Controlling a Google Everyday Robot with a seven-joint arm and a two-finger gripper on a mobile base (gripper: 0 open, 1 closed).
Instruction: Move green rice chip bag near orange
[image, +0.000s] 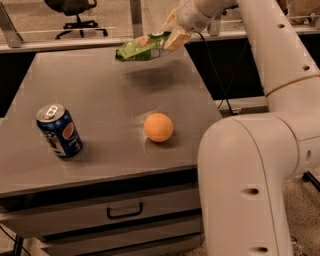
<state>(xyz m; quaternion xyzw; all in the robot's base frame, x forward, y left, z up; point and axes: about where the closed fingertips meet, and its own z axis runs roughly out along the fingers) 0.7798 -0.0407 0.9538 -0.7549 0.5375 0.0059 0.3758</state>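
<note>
Transport phase: my gripper (171, 37) pinches the green rice chip bag (137, 50), held above the table's (90, 85) far side.
Next I should bring it nearer and lower it beside the orange (158, 127).

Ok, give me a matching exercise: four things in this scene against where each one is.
Things:
1. bag
2. orange
3. can
4. gripper

Places:
A. upright near the table's left front corner
B. above the far edge, shut on the bag's right end
C. resting on the table, right of centre
D. in the air over the far side, off the surface

Pairs: 1-D, 2-C, 3-A, 4-B
</note>
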